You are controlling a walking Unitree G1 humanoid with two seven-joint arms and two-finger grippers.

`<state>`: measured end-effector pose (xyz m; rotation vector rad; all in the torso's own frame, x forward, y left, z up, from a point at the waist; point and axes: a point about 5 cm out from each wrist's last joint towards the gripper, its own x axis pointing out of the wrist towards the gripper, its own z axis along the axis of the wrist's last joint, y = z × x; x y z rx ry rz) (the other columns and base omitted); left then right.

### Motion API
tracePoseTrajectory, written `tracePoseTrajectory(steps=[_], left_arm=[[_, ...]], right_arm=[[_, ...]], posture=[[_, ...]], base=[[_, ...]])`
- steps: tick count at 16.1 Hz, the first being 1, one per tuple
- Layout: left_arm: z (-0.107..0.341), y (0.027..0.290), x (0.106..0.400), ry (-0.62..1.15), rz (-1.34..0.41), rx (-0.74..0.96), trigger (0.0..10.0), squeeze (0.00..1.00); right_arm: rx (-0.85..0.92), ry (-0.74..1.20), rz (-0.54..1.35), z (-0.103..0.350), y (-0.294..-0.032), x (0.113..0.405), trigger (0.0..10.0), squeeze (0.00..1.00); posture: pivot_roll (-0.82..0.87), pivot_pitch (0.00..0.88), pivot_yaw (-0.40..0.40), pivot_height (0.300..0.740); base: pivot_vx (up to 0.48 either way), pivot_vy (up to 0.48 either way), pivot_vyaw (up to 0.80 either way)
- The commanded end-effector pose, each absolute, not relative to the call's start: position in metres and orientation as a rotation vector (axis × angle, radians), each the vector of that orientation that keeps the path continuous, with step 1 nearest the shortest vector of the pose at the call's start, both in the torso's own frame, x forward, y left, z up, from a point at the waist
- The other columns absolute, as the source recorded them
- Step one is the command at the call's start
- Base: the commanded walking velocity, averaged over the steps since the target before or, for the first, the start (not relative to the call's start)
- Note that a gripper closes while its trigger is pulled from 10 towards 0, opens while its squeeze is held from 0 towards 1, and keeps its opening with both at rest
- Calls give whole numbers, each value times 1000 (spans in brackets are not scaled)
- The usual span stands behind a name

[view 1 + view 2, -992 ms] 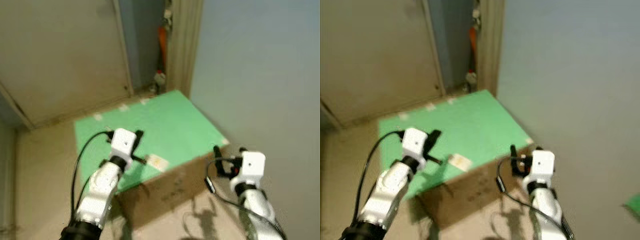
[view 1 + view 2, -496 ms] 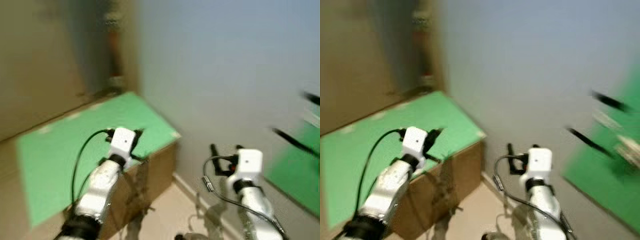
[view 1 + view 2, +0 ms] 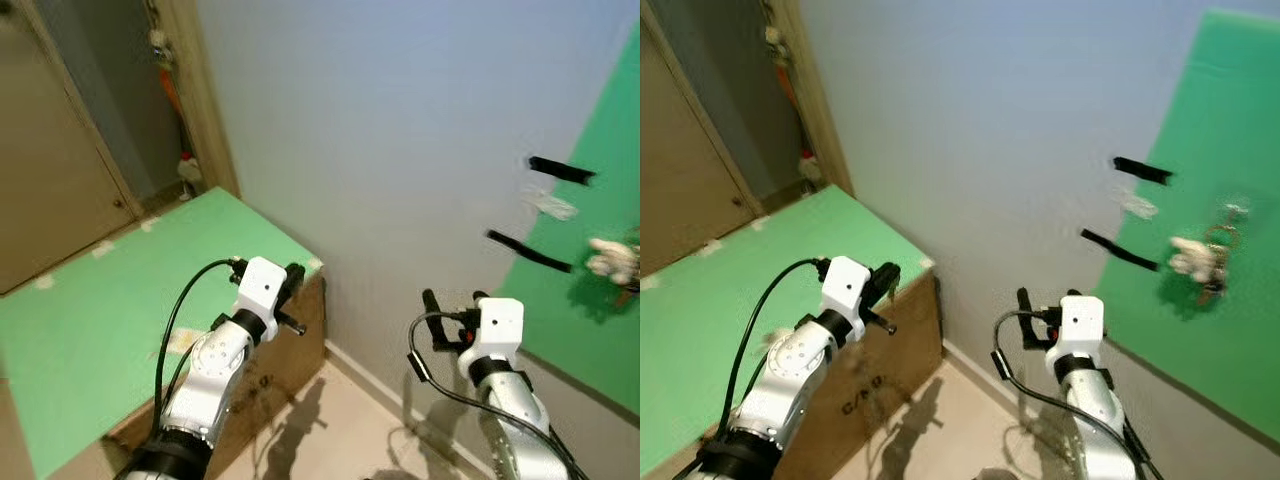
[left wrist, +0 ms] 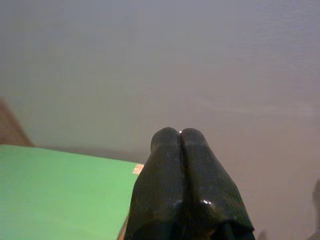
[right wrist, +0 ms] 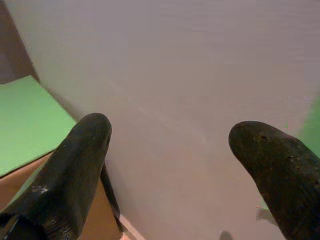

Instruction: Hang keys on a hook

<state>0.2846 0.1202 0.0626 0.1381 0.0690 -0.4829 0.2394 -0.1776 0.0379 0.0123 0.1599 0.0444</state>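
A: At the far right of the frame, on the green sheet fixed to the wall, a bunch of keys with a pale fluffy charm hangs, too blurred to make out what it hangs from.
B: And beside it?
A: 2 strips of black tape sit on the wall at the sheet's left edge, one above the other.
B: Where are the end effectors?
A: Both in the lower half, well apart from the keys. The right end effector, lower right, has its 2 fingers spread, facing the wall. The left end effector, lower centre-left, has its fingers pressed together, holding nothing visible.
B: What lies under the left one?
A: The corner of a cardboard box topped with green paper. A brown door fills the upper left.
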Motion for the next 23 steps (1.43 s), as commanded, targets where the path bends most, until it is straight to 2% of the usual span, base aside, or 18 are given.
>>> tracePoseTrajectory(steps=[1,8,10,12,15,20,23], left_arm=[[63,127,284,63,-478,140,10000,0],[60,129,287,93,-500,159,10000,0],[55,126,291,122,-502,221,10000,0],[60,120,294,80,-533,244,10000,0],[63,108,296,57,-578,262,10000,0],[65,106,298,43,-593,253,10000,0],[67,104,295,4,-621,250,10000,0]], right_arm=[[24,152,67,38,-171,242,10000,0],[30,157,66,35,-171,242,10000,0],[32,160,61,33,-172,242,10000,0],[32,159,42,33,-173,242,10000,0],[6,145,11,37,-175,243,10000,0],[-3,129,6,42,-176,246,10000,0],[36,133,21,42,-173,246,10000,0]], posture=[[-117,0,26,740],[-126,0,38,740],[-132,0,42,736],[-145,0,48,736],[-158,0,58,727],[-160,0,60,727],[-162,0,64,727]], base=[[0,435,-494],[0,452,-488],[0,0,-481],[0,0,-484],[0,-449,-160],[0,-445,0],[0,-447,-521]])
